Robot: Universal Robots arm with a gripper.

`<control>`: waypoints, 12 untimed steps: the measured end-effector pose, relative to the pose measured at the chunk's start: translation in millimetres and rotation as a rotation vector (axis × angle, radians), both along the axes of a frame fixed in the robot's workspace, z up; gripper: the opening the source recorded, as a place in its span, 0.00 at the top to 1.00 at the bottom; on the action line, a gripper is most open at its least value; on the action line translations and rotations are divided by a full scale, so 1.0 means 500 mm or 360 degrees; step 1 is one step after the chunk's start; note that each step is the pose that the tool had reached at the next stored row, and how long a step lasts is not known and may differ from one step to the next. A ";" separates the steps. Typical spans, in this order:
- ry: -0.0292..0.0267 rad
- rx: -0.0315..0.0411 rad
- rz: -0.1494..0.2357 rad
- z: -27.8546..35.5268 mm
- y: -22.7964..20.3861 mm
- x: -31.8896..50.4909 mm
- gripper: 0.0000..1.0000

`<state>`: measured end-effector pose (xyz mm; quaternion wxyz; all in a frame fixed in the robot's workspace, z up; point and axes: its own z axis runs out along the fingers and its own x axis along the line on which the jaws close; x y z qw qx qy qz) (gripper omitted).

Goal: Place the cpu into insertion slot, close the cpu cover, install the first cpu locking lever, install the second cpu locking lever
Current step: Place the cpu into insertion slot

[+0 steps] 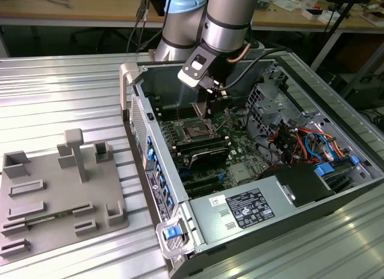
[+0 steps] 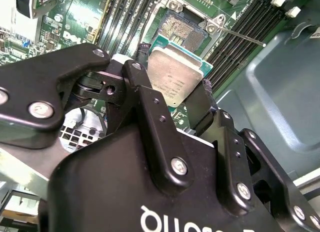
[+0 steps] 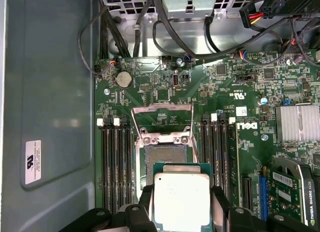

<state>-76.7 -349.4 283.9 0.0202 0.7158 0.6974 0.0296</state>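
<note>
My tool is clamped on the cpu. One finger presses each of two opposite edges, and the silver-grey top faces the cameras in both wrist views. The chip is held flat and level, clear of the board.

The insertion slot lies open and bare, its dark contact field exposed. In the first wrist view the cpu sits just beside it, overlapping its nearer edge. I think the chip hangs above the socket rather than resting on it, though the gap is hard to judge. The cpu cover stands swung up on the far side of the slot, its cut-out centre showing the green board behind. A thin locking lever sticks out free beside the socket. Long black memory slots flank the socket on both sides.

In the exterior view my tool reaches down into the open computer case, over the slot. The case rests on the ribbed metal tabletop. A grey fixture plate lies at the exterior view's left, well apart.
</note>
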 end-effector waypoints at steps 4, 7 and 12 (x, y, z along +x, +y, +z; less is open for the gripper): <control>0.00000 0.0000 0.0000 0.000 0.0000 0.000 0.45; -0.00001 0.0000 0.0000 0.000 0.0000 0.000 0.45; -0.00001 0.0000 0.0000 -0.001 0.0015 0.000 0.45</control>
